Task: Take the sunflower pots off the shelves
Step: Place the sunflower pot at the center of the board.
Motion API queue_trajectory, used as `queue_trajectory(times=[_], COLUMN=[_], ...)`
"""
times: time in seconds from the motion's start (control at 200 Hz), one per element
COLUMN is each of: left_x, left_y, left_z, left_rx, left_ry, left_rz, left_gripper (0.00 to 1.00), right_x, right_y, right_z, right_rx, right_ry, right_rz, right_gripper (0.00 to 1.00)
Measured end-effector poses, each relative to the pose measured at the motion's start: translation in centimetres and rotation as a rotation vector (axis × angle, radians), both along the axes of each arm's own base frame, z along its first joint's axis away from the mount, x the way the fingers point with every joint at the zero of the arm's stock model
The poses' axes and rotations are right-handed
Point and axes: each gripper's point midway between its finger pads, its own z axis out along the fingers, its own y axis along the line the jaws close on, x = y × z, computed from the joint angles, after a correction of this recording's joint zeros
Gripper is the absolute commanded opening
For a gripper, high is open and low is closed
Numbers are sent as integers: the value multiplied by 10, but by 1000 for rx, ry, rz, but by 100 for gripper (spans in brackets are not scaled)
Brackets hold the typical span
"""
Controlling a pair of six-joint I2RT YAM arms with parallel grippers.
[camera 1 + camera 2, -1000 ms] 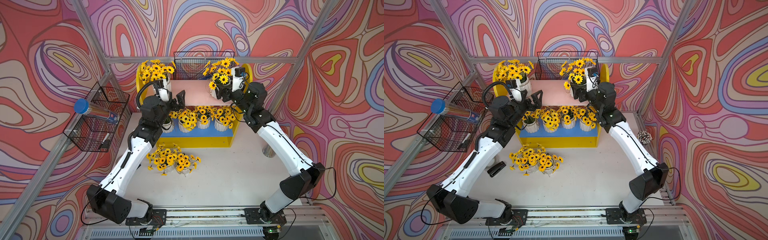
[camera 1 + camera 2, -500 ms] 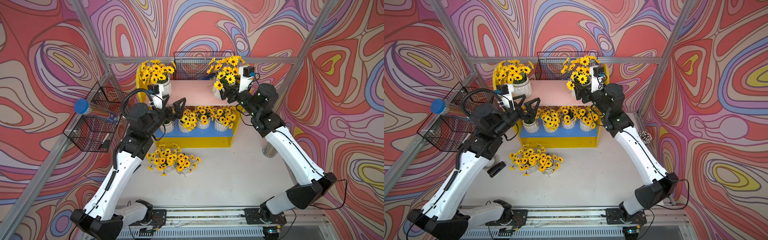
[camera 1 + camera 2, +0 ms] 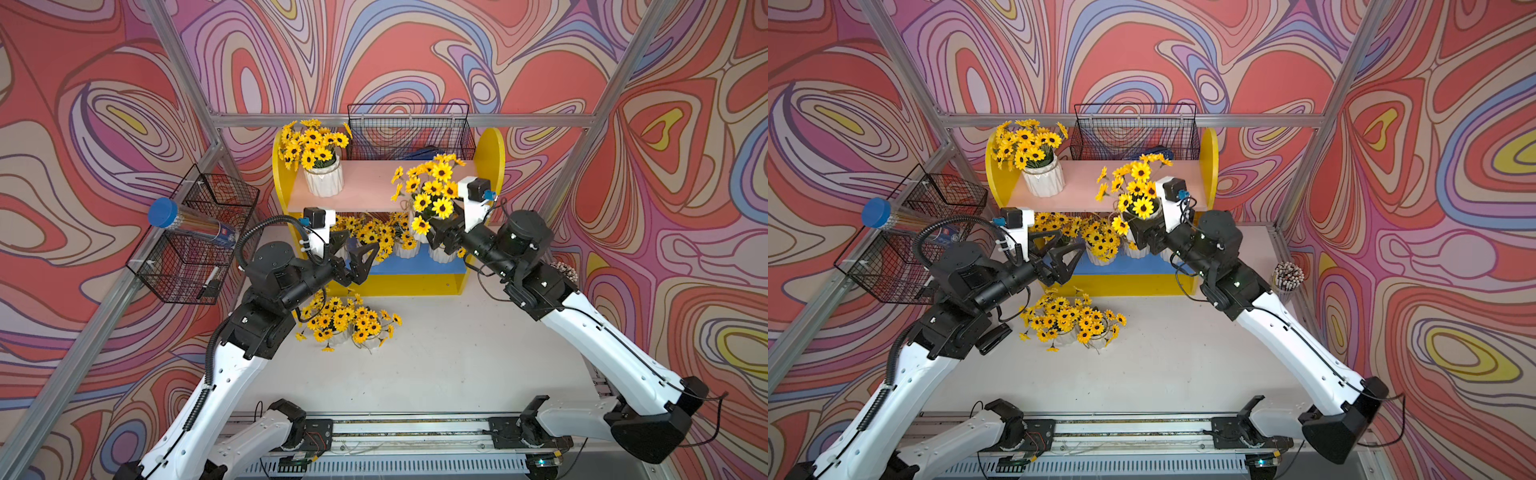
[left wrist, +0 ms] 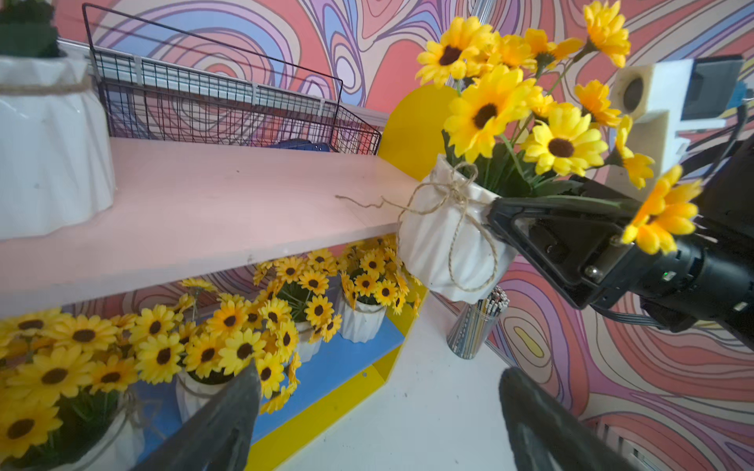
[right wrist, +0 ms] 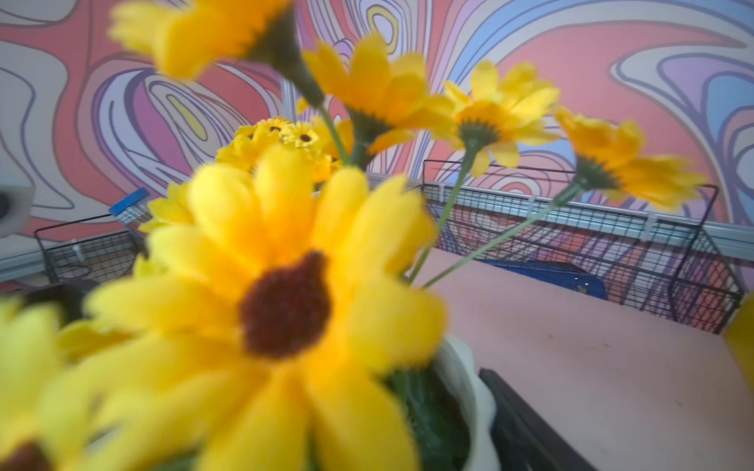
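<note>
Swirl-print walls (image 3: pixel 395 50) all round, white table (image 3: pixel 457 365).

Top views: shelves (image 3: pixel 492 153) at 12 o'clock of table. R gripper (image 3: pixel 441 237) clamped on held pot (image 3: pixel 434 193), which hangs in the air just off the front edge of pink board (image 3: pixel 365 183), approx 12–1 o'clock. L gripper (image 3: pixel 354 249) spread wide, empty, in front of blue board (image 3: pixel 415 268), 11 o'clock. Upper pot (image 3: pixel 323 183) stands at the pink board's 11 o'clock end. Lower pots (image 3: pixel 376 237) packed on blue board. Table pots (image 3: pixel 345 328) bunched at 9–10 o'clock. Pencil cup (image 3: pixel 1287 278) at 3 o'clock.

L wrist: held pot white, ribbed, w/ twine (image 4: pixel 453 195) bow. An R finger (image 4: pixel 542 240) presses it near the rim, and the base is clear of the board. L fingers (image 4: pixel 228 420) apart, nothing btwn.

R wrist: blurred blooms fill the view, pot rim just visible, wire basket (image 5: pixel 571 228) behind the board.

Step = carry-out + set-down, I'd judge. To do it well: pull back twd 6 o'clock before lowering, and keep the pot upright, since the grip is high and it could swing. Land on bare table at 4–5 o'clock, well apart from table pots & pencil cup, base flat before letting go. Keep L arm out of the path.
</note>
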Motion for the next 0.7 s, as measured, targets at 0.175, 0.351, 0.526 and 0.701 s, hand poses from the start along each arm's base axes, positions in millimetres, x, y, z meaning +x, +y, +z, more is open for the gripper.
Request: queue_trajectory(times=[0.175, 0.351, 0.526, 0.701], left_x=[-15, -17, -24, -30], left_y=[5, 9, 15, 20], left_z=[-40, -91, -110, -120], left_rx=[41, 100, 125, 140], left_ry=[73, 174, 204, 217], left_rz=[-7, 7, 15, 26], left_gripper=[93, 93, 93, 94], right_x=[-21, -21, -26, -28], right_y=[-3, -10, -14, -17], right_z=[-37, -96, -163, -216], right_rx=[-29, -69, -100, -115], right_ry=[45, 145, 270, 354], right_rz=[-6, -46, -55, -70], right_gripper=[0, 0, 0, 0])
